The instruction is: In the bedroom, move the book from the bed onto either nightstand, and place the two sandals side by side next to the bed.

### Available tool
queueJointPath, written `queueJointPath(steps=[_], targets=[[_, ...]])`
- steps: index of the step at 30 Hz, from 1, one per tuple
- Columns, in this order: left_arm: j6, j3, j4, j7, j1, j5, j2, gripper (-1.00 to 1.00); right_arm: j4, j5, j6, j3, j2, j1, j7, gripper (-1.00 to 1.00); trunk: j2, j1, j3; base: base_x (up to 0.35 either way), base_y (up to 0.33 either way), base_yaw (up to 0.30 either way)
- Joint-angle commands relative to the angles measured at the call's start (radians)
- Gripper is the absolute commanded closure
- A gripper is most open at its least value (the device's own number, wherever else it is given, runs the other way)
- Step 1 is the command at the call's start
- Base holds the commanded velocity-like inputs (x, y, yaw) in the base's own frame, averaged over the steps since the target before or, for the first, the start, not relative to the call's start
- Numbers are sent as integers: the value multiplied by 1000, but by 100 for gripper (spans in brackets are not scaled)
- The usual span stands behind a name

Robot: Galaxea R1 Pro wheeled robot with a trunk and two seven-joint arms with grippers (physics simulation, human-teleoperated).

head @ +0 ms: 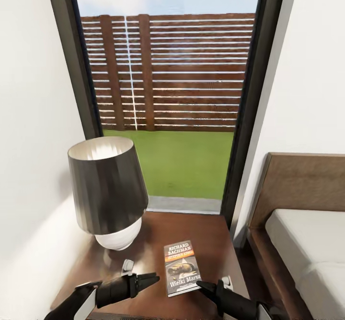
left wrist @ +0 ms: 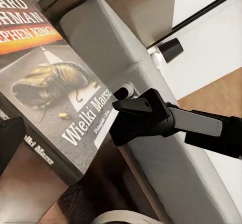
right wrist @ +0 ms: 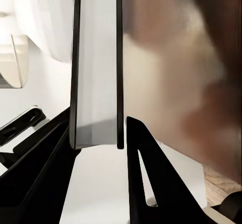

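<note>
Both grippers sit at the near edge of the head view, low over the nightstand (head: 211, 243): the left gripper (head: 143, 280) reaches in from the near left and the right gripper (head: 207, 289) from the near right, their tips aimed toward each other with the book (head: 182, 268) between them. From the head view I cannot tell whether the left gripper's fingers are spread or pressed together, and its own wrist view settles nothing either, showing one dark finger at the frame edge, right beside the book. The right gripper (right wrist: 98, 173) has its two black fingers (right wrist: 151, 183) pressed against either side of the book's thin edge (right wrist: 98, 73), pinching it. The book lies flat on the glossy reddish-brown top, toward the near right of the nightstand, cover up, with "RICHARD BACHMAN" at its far end and "Wielki Marsz" at its near end; the left wrist view shows the same cover (left wrist: 50, 93) with its picture of a worn shoe. A lamp (head: 108, 190) with a dark shade and white base stands on the far left of the nightstand. The bed (head: 306, 243), pale mattress and brown headboard, lies just right of the nightstand. Beyond, a tall window (head: 167, 70) shows grass and a slatted wooden fence (head: 191, 70).
</note>
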State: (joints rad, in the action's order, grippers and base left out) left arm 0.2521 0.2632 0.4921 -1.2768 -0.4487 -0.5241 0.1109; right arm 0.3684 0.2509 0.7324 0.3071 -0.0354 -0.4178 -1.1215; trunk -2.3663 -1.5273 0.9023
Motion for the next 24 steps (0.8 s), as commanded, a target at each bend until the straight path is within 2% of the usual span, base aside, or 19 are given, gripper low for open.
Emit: queueJointPath(steps=[1,5,13,19,24], targets=[[10,7,0,-1,-1,-10,1,-100,0,4,7,3,0,-1,-1,100,-8,-4,4,0,0,0],[10,7,0,-1,-1,-10,1,-100,0,4,7,3,0,-1,-1,100,-36,-19,17,0,0,0],[10,7,0,-1,-1,-10,1,-100,0,4,7,3,0,-1,-1,100,-36,-19,17,0,0,0],[10,7,0,-1,-1,-10,1,-100,0,4,7,3,0,-1,-1,100,-78,-42,36,0,0,0],[10,7,-1,0,-1,-10,2,-100,0,4,7,3,0,-1,-1,100,-78,-42,36,0,0,0]])
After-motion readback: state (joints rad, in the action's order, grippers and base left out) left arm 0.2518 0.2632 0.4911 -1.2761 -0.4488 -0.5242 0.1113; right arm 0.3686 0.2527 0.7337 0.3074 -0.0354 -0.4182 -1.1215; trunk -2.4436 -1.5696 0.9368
